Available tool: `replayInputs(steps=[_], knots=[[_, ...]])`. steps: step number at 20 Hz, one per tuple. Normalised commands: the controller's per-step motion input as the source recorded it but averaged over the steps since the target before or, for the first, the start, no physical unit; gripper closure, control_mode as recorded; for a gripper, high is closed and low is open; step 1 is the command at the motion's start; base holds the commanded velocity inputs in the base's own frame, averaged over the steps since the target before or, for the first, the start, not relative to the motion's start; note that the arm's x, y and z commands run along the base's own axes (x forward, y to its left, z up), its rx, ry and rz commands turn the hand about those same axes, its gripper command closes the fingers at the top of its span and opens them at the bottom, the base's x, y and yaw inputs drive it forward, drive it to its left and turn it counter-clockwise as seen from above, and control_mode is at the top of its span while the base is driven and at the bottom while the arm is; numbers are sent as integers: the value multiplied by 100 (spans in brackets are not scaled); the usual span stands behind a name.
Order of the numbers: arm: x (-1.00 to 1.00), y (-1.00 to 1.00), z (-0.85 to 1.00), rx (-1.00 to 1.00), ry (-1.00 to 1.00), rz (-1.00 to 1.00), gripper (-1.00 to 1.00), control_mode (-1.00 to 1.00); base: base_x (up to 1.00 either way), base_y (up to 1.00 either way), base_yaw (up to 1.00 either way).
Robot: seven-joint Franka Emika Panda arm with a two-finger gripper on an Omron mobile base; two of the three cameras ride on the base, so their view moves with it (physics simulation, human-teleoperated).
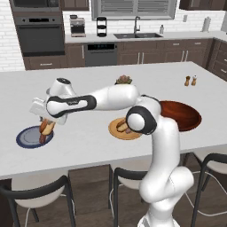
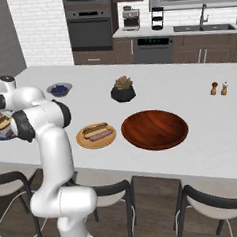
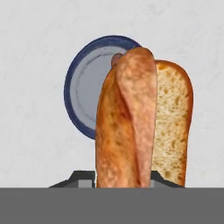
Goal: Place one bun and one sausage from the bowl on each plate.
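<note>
Arm's stretched way out to its left, upper link running nearly level over the counter (image 1: 88,146), wrist bent down so the gripper (image 1: 46,120) points at the near-left part of the countertop. It's clamped tight on a bun (image 3: 135,127), which hangs end-down from the fingers just above the grey-blue plate (image 1: 26,138). From the hand camera the bun runs up the middle of the shot, split side showing its pale crumb on the right, with the dark blue rim of the plate curving out behind it on the left. There's a small brownish bit poking out at the top of the bun that could be a sausage on the plate, can't really tell.

Further along the near edge, roughly mid-counter, the tan-orange plate (image 2: 87,141) already has a bun (image 2: 94,128) and a sausage (image 2: 101,135) lying side by side on it. Just beside that, toward the right end, sits the big red-brown bowl (image 2: 154,129).

Farther back: a black plant pot (image 2: 123,93) behind the orange plate, a small grey bowl of blue berries (image 2: 59,89) toward the far-left side, and salt and pepper shakers (image 2: 218,88) near the far-right corner.
</note>
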Motion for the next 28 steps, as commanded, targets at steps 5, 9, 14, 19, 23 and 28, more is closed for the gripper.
replayInputs(steps=[5,9,14,19,23,28], knots=[[9,48,-33,6,0,12,100,-100,0,0,0],[2,21,-21,3,0,9,100,-100,0,0,0],[0,-11,-31,6,-1,3,100,-100,0,0,0],[-3,-21,-50,42,-19,11,100,-100,0,0,0],[1,0,-14,29,-29,17,100,-100,0,0,0],[22,-1,-6,9,-4,7,100,-100,0,0,0]])
